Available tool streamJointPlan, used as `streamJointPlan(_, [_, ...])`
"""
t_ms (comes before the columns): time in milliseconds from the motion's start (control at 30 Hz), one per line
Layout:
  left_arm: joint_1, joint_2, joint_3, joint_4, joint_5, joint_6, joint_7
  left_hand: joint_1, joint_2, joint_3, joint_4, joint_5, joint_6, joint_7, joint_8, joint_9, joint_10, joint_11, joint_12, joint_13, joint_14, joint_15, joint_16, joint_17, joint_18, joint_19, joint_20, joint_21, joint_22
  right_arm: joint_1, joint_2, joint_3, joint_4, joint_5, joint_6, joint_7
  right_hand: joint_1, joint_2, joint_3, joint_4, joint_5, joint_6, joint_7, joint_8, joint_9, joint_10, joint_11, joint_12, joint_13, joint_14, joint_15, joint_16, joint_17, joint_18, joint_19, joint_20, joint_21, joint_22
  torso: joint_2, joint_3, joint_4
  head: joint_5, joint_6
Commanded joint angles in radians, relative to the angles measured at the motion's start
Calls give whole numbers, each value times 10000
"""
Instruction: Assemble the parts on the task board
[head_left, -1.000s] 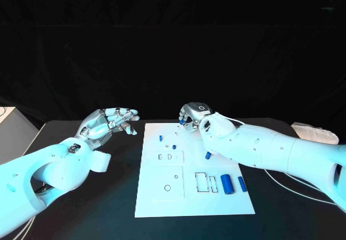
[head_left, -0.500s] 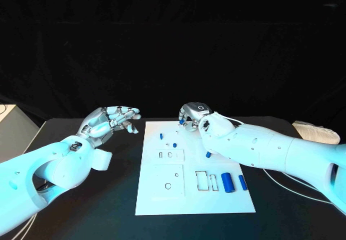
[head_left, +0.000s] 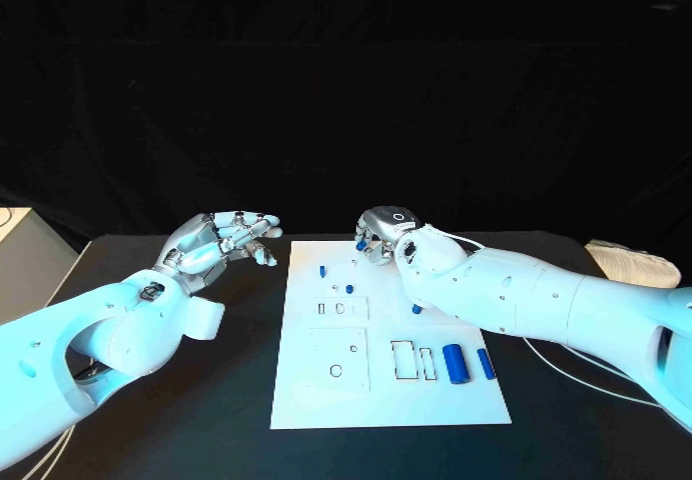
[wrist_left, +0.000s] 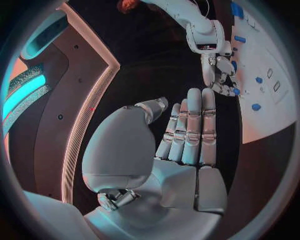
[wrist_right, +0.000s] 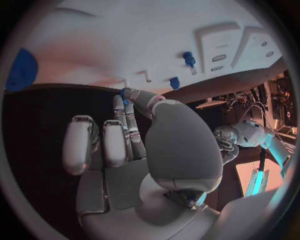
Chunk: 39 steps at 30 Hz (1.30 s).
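Fingers (wrist_right: 127, 107) of the silver right hand (head_left: 387, 235) pinch a small blue peg (head_left: 361, 243), hovering at the top edge of the flat white board (head_left: 387, 400) in the frame's centre. Smooth white arm casing slants in from the lower right. The left hand (head_left: 224, 240), centre left, floats above the black table (head_left: 216, 400), holding nothing, fingers loosely curled and apart. Blue cylinders (head_left: 454, 364) lie at the board's lower right.
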Motion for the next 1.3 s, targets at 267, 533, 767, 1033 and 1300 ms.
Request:
streamJointPlan(267, [7, 13, 16, 41, -74, 215, 38, -28, -6, 40, -26, -11, -17, -6, -66, 9, -71, 18, -41, 9, -56, -13, 36, 11, 114, -69, 16, 38, 10, -17, 145, -3, -238, -107, 70, 79, -54, -1, 3, 7, 2, 23, 75, 23, 463, 175, -146, 40, 7, 282, -58, 63, 17, -192, 16, 20, 36, 8, 43, -5, 16, 1, 12])
streamJointPlan(533, [9, 12, 22, 52, -88, 220, 32, -28, -6, 40, -26, -11, -17, -6, -66, 9, -71, 18, -41, 9, -56, -13, 36, 11, 114, -69, 16, 38, 10, -52, 262, -25, -369, -102, 227, 133, -61, 3, 8, 5, 0, 9, 75, 25, 479, 168, -145, 27, 14, 283, -56, 69, 19, -191, 13, 23, 34, 8, 52, -9, 11, 21, -33])
streamJointPlan(767, [11, 10, 35, 62, -94, 222, 26, -28, -6, 40, -26, -11, -17, -6, -66, 9, -71, 18, -41, 9, -56, -13, 36, 11, 114, -69, 16, 38, 10, -67, 332, -45, -430, -95, 338, 170, -82, -11, -3, 9, -15, -4, 78, 25, 490, 161, -140, 17, 18, 284, -53, 76, 25, -190, 10, 26, 33, 8, 60, -16, 9, 31, -52])
streamJointPlan(1033, [11, 27, 40, 54, -95, 228, 16, -28, -6, 40, -26, -11, -17, -6, -66, 9, -71, 18, -41, 9, -56, -13, 36, 11, 114, -69, 16, 38, 10, -71, 491, -64, -720, -89, 343, 203, -154, -37, 25, 26, -50, -181, 123, -41, 533, -3, -83, -99, 13, 267, -12, 65, -37, -183, -20, 56, 5, -17, 64, -15, 1, 26, -35])
streamJointPlan(1300, [12, 31, 42, 52, -96, 245, -3, -39, -9, 45, -32, -11, -29, -3, -74, 20, -85, 24, -41, 8, -91, -6, 70, 30, 111, -116, 21, 93, 47, -68, 589, -75, -911, -44, 278, 296, -272, -169, 157, 62, -86, -515, 242, -207, 584, -514, 69, -159, -87, 194, 113, -28, -276, -122, -162, 163, -237, -316, 76, -14, 1, 36, -33])
